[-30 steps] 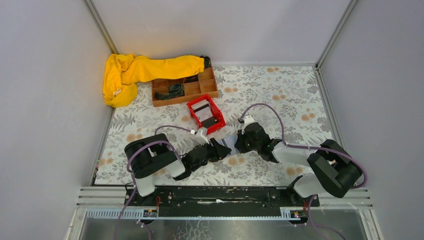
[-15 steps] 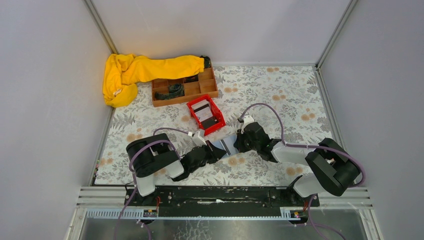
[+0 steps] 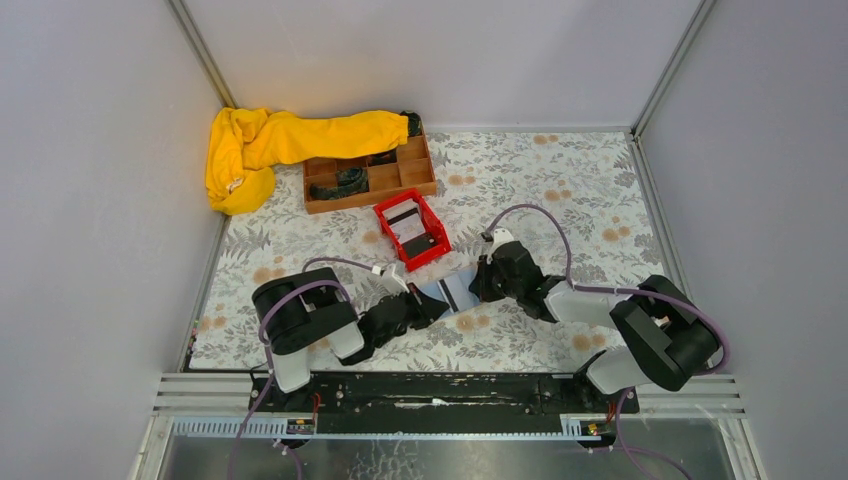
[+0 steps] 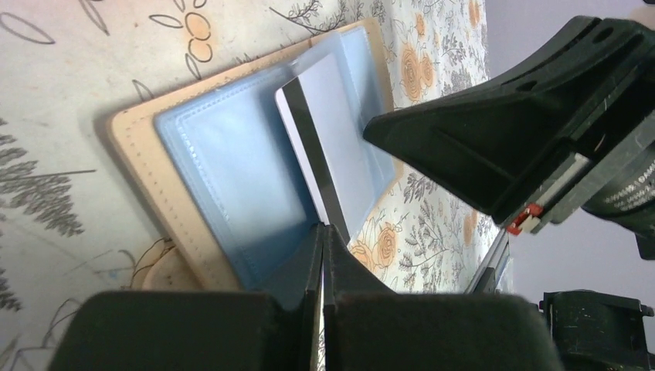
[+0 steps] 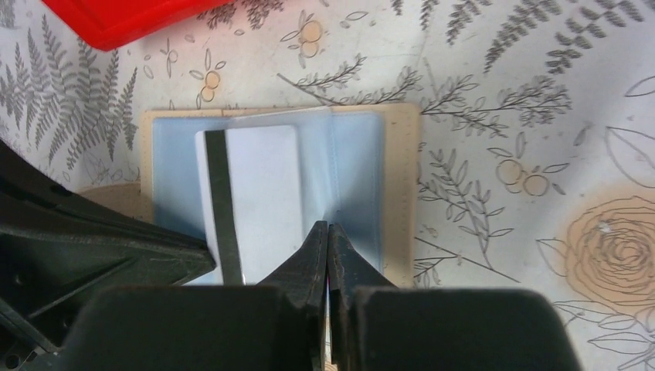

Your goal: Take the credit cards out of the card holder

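Observation:
The card holder point(image 3: 462, 291) lies open on the floral mat between my two grippers, slate-blue pockets up point(image 4: 224, 170), tan rim showing point(image 5: 402, 193). A whitish credit card point(image 4: 332, 116) with a black stripe sticks partway out of a clear pocket point(image 5: 263, 185). My left gripper point(image 4: 324, 226) is shut on the card's near end point(image 3: 438, 300). My right gripper point(image 5: 328, 224) is shut, its tips resting on the holder's right part beside the card point(image 3: 478, 290). I see nothing between its fingers.
A red bin point(image 3: 411, 230) with a dark and a whitish card inside stands just behind the holder; its corner shows in the right wrist view point(image 5: 123, 19). A brown wooden compartment tray point(image 3: 368, 180) and a yellow cloth point(image 3: 260, 150) lie at the back left.
My left jaws have closed from open onto the card's end, and that arm has drawn back slightly to the left. The right gripper has stayed shut on the holder.

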`<state>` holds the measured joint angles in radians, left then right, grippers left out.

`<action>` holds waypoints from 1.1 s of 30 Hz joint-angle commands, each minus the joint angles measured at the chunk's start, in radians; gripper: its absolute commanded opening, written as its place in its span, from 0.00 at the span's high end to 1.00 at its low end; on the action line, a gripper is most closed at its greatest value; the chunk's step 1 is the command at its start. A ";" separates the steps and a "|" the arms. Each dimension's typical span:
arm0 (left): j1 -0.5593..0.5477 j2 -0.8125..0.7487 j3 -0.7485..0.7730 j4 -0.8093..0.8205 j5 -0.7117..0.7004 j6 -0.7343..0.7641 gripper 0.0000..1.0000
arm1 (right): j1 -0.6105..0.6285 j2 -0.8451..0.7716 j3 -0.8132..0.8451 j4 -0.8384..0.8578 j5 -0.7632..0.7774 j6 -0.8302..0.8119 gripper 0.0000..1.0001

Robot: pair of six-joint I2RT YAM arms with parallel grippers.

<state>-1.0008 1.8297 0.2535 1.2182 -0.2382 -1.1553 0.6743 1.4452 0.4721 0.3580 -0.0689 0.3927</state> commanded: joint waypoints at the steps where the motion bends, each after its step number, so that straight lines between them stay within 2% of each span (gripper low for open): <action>1: 0.009 -0.023 -0.048 0.066 -0.003 0.018 1.00 | -0.057 0.018 -0.021 -0.016 -0.002 0.025 1.00; 7: 0.013 -0.079 -0.096 0.080 0.012 0.031 1.00 | -0.080 0.008 -0.027 -0.025 0.004 0.026 1.00; 17: 0.010 -0.238 -0.176 0.007 0.050 0.057 1.00 | -0.093 0.027 -0.017 -0.021 0.003 0.017 1.00; 27: 0.011 -0.478 -0.118 -0.236 0.044 0.197 1.00 | -0.093 -0.041 -0.050 0.037 -0.026 -0.005 1.00; 30: 0.010 -0.492 -0.055 -0.379 0.012 0.252 1.00 | -0.093 -0.068 -0.063 0.056 -0.037 -0.008 1.00; 33: 0.011 -0.466 -0.024 -0.392 0.004 0.287 1.00 | -0.093 -0.074 -0.071 0.062 -0.042 -0.008 1.00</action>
<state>-0.9932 1.3487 0.1802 0.9195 -0.1970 -0.9646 0.5888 1.3972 0.4133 0.3946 -0.0994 0.4080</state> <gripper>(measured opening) 0.009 0.011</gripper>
